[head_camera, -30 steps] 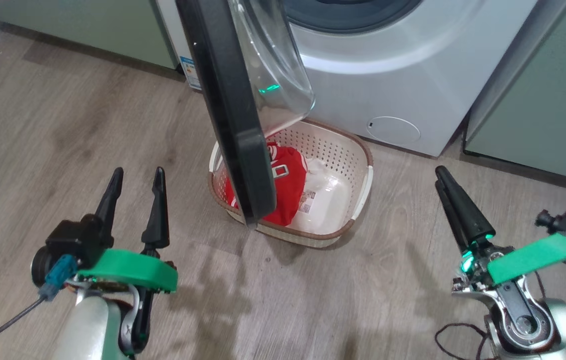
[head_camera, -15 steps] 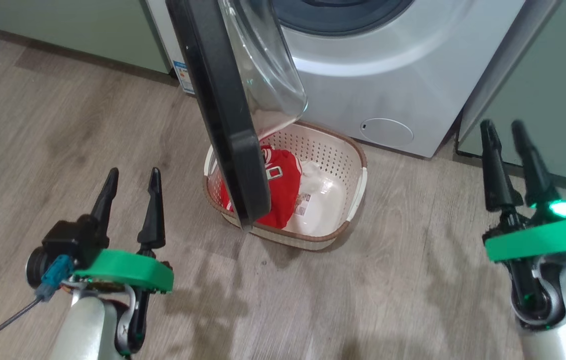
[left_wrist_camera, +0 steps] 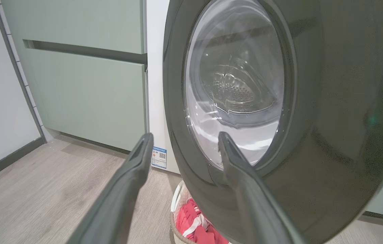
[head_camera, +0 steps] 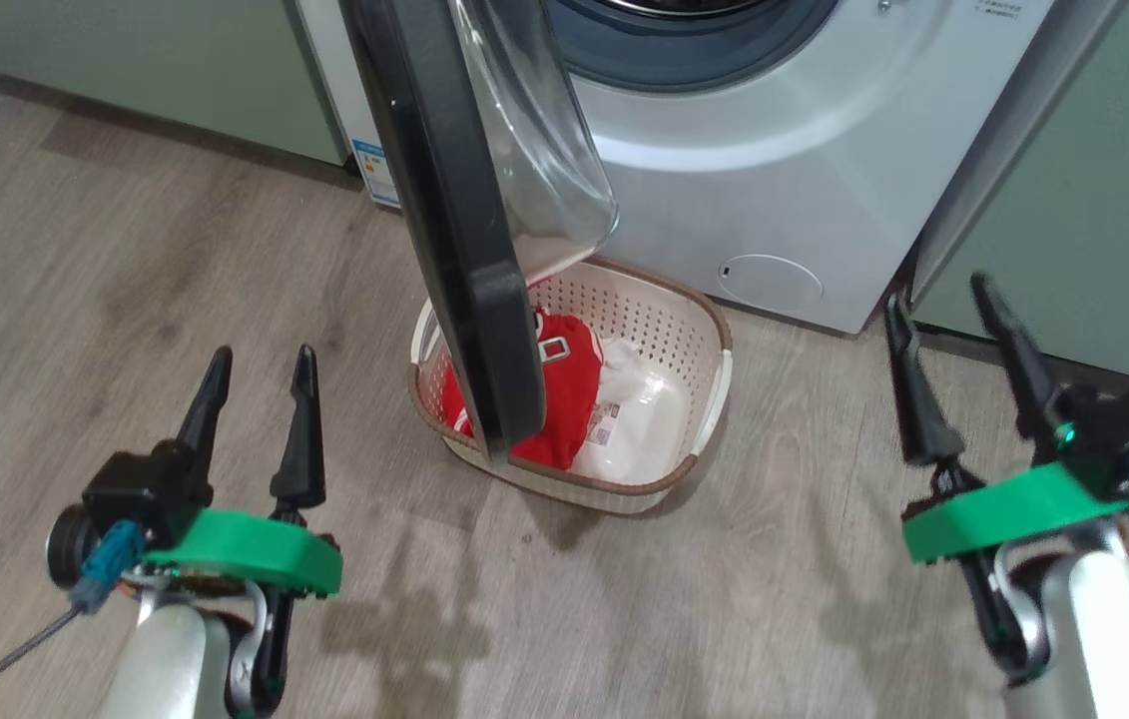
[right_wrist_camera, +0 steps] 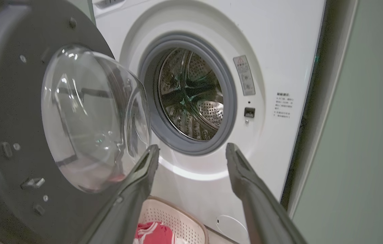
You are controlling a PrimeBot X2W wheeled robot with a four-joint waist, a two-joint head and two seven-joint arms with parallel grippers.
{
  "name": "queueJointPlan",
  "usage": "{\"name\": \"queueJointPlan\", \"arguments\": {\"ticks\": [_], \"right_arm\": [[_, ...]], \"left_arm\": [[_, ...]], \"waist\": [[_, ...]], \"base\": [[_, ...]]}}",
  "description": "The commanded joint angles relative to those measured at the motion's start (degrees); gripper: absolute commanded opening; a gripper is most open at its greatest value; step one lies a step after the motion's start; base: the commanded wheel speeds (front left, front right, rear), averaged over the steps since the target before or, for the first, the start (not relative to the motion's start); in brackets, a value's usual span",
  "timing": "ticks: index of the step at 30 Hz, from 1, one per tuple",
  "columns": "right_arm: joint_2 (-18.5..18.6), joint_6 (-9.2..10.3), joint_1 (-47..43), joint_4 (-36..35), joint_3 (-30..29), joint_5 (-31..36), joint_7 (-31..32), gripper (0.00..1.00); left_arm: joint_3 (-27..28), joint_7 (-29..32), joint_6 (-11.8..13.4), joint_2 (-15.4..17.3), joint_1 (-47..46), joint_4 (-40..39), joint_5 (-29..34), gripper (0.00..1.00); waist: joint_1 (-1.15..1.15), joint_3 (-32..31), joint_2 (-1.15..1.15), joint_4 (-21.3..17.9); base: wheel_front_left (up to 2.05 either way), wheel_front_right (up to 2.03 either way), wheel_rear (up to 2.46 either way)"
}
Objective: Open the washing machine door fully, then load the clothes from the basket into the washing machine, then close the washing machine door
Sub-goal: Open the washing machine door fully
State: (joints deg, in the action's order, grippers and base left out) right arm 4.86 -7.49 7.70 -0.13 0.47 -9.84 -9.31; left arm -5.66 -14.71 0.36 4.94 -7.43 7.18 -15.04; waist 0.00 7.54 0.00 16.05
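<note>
Left gripper [head_camera: 263, 352], right gripper [head_camera: 938, 295]: fingers [head_camera: 299, 429] apart, empty — the clothes [head_camera: 569, 384] (soft, light) likely want pinching at a bunched fold.

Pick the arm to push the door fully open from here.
Right, probably. The door stands edge-on over the basket; the right fingers are open on its inner, glass-bowl side, so they can push it wider. The left fingers face the outer side.

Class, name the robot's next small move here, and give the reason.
Probably bring the right gripper against the washing machine door and swing it wider: it juts over the basket, partly covering the clothes. Its jaws are open, empty.
</note>
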Motion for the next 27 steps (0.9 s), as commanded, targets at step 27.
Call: {"name": "queueJointPlan", "arguments": {"ticks": [27], "right_arm": [[-1.85,0.0,-0.93,8.43,3.84,4.09,-4.79,1.0]], "left_arm": [[0.51,0.27,1.52,2.26,0.52,-1.82,-0.15,1.0]], "waist": [[0.0,-1.61,0.0,0.0]], "base": [[0.0,0.0,0.0]]}}
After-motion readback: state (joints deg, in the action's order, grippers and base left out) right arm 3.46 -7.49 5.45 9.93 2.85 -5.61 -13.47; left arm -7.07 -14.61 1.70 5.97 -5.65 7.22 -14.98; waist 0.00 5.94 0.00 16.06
